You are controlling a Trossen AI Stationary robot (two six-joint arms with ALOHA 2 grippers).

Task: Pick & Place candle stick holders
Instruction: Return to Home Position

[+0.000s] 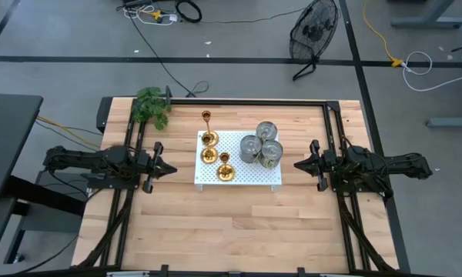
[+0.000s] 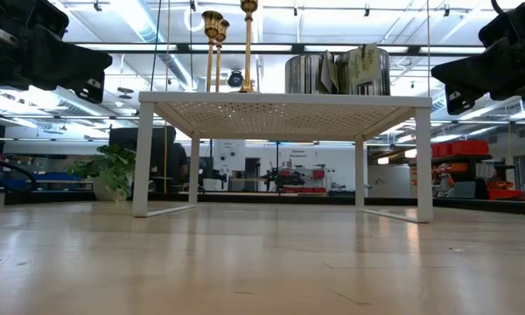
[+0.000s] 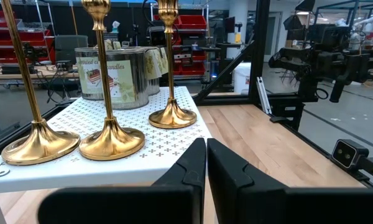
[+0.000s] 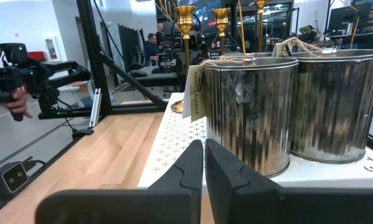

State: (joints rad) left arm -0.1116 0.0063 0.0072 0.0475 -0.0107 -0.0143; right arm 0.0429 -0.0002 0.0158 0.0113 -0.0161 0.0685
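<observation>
Candle stick holders (image 1: 209, 155): three, shiny gold, slim stems on round dished bases. All are standing upright on the white perforated shelf (image 1: 239, 181), on its left-arm half. Two are sitting just beside each other along the shelf's left edge. The third holder (image 1: 225, 175) is standing a bit further in, by the shelf edge nearest the low camera. Going by the left wrist view, the two left-edge holders' bases are touching.

Three metal candle tins (image 1: 262, 146) are sitting bunched together on the shelf's right-arm half, with paper tags hanging off them. The tins are touching.

The shelf is standing on its legs around the middle of the bench (image 1: 215, 231).

Left gripper (image 1: 172, 167) is hovering off the shelf's left side, apart from it and pointing at it, at about shelf-top height. Its jaws are pinched together, gripping nothing. Right gripper (image 1: 297, 164) is hovering off the shelf's right side, also apart from the shelf and pointing at it. Its jaws are likewise pressed together and empty.

A potted plant (image 1: 150, 106) is sitting beyond the shelf's back-left corner, at the bench edge. A floor fan (image 1: 314, 31) is standing off the bench, well beyond the shelf's back-right corner.
</observation>
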